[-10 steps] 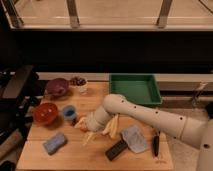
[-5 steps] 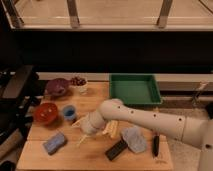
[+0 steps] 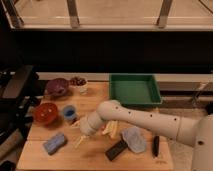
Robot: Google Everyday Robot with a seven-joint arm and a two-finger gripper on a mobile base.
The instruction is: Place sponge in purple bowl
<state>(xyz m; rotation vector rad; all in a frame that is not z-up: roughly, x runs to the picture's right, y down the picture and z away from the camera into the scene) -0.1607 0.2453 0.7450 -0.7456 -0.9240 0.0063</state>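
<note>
camera view | gripper [image 3: 83, 133]: low over smooth wooden tabletop [image 3: 95, 102], near sponge, fingers spread wide, gripping nothing | sponge [image 3: 55, 143]: soft light-blue rounded block, lying flat by front edge | purple bowl [image 3: 56, 88]: round, dark, far corner, well apart from sponge

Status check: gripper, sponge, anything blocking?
Gripper open, mid-table, just right of sponge. Sponge on table, not grasped. Purple bowl back-left; red bowl and blue cup sit between.
</note>
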